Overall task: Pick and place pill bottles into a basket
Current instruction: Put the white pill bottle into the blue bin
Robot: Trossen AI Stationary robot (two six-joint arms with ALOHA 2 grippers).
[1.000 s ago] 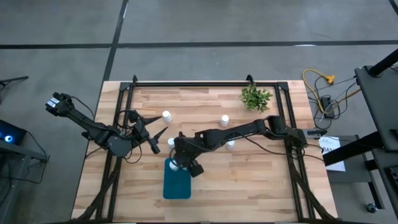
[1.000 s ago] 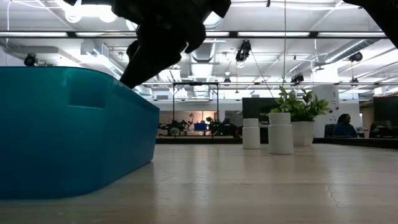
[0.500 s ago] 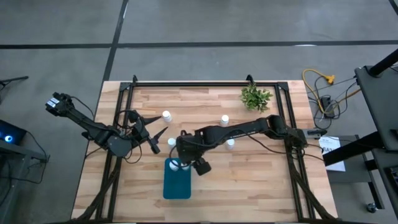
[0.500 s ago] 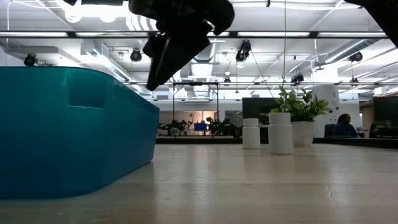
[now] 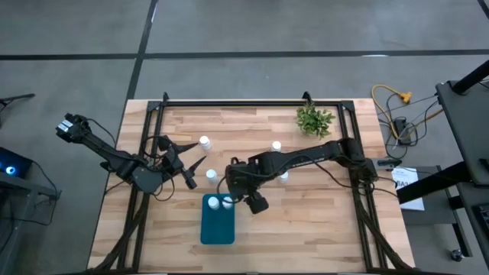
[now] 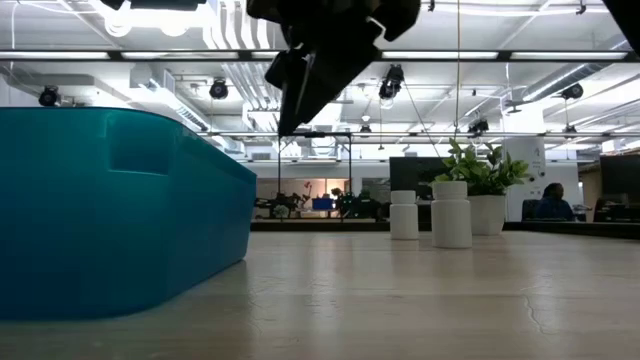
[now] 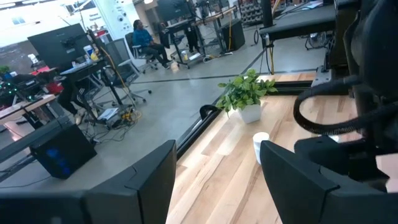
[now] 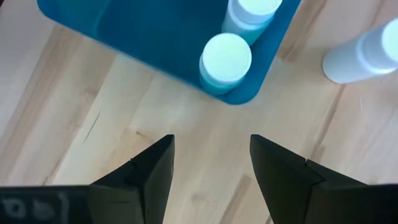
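Note:
The teal basket (image 5: 218,223) stands near the table's front, left of the middle, and fills the left of the low view (image 6: 120,210). Two white pill bottles (image 5: 214,202) (image 5: 227,202) stand upright in its far end; they also show in the right wrist view (image 8: 226,59) (image 8: 252,14). Loose bottles stand on the table (image 5: 204,142) (image 5: 212,176) (image 5: 276,147) (image 5: 283,176). My right gripper (image 8: 211,152) is open and empty, just right of the basket's far right corner (image 5: 238,187). My left gripper (image 7: 217,180) is open and empty at the table's left (image 5: 191,162).
A small green plant (image 5: 313,120) in a white pot stands at the far right. Black frame rails (image 5: 252,102) run along the table's far edge and sides. Two bottles (image 6: 404,215) (image 6: 451,213) and the plant (image 6: 480,190) show in the low view.
My right gripper has gone from above the basket's far end toward the table's right edge and a little toward the far edge. The two bottles in the basket's far end now show uncovered.

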